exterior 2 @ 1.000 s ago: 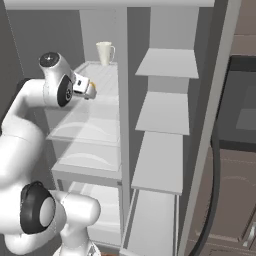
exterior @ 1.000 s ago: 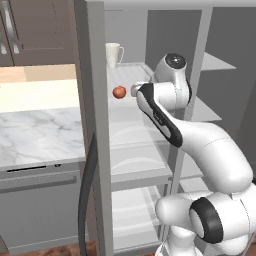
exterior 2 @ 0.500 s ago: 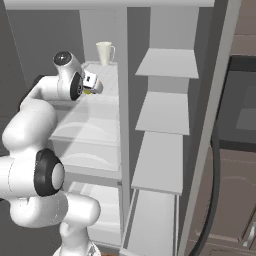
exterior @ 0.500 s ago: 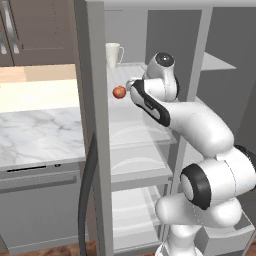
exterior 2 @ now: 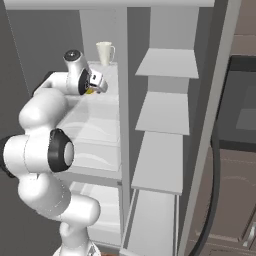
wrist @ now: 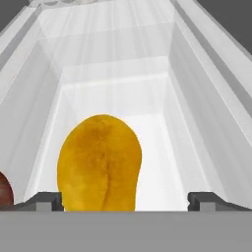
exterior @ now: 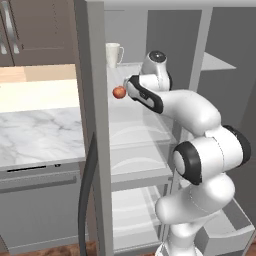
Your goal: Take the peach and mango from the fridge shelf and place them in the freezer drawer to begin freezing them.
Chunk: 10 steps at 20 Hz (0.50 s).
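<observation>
Advancing since earlier: gripper (wrist: 125, 201), fingers spread wide, is closing in on mango (wrist: 100, 163) for grasping; peach (exterior: 119, 92) sitting at nine o'clock.

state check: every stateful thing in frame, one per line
Yellow-orange oval mango: on the ridged pale fridge shelf, between the open fingers, not gripped.
Round red-pink peach: on the same shelf, beside the mango.
Gripper: open.
White mug: upright at the shelf's back.
Fridge door: open.
Pale grey freezer drawer: pulled out.
</observation>
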{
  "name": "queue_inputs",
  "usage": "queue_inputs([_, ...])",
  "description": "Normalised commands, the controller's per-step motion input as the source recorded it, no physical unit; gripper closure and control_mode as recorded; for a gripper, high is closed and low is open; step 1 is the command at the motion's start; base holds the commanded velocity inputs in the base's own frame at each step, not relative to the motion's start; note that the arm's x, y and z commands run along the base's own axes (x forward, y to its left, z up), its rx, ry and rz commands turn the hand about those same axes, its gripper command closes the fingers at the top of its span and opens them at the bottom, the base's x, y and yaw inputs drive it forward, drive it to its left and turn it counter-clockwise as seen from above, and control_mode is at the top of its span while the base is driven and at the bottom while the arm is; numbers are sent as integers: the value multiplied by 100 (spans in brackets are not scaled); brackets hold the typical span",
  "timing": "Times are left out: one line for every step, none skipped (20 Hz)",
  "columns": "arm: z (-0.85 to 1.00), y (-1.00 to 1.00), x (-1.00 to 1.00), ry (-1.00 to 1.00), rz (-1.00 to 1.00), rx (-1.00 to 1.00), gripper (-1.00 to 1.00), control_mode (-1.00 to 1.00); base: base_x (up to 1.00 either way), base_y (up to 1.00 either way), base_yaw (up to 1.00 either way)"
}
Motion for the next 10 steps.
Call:
queue_inputs([-19,0,36,5,0,0,-100,-100,0,0,0])
queue_inputs([-15,0,34,3,0,0,-100,-100,0,0,0])
queue_inputs([-14,0,33,1,0,1,-100,-100,0,0,0])
queue_inputs([-19,0,29,1,1,3,-100,-100,0,0,0])
queue_inputs([-23,0,28,1,1,4,-100,-100,0,0,0])
queue_inputs([-25,0,29,0,1,4,-100,-100,0,0,0])
queue_inputs([-23,1,31,1,1,4,-100,-100,0,0,0])
queue_inputs([-19,3,26,1,0,4,-100,-100,0,0,0])
queue_inputs([-21,1,14,2,0,5,-100,-100,0,0,0])
queue_inputs([-32,0,0,5,0,5,-100,-100,0,0,0])
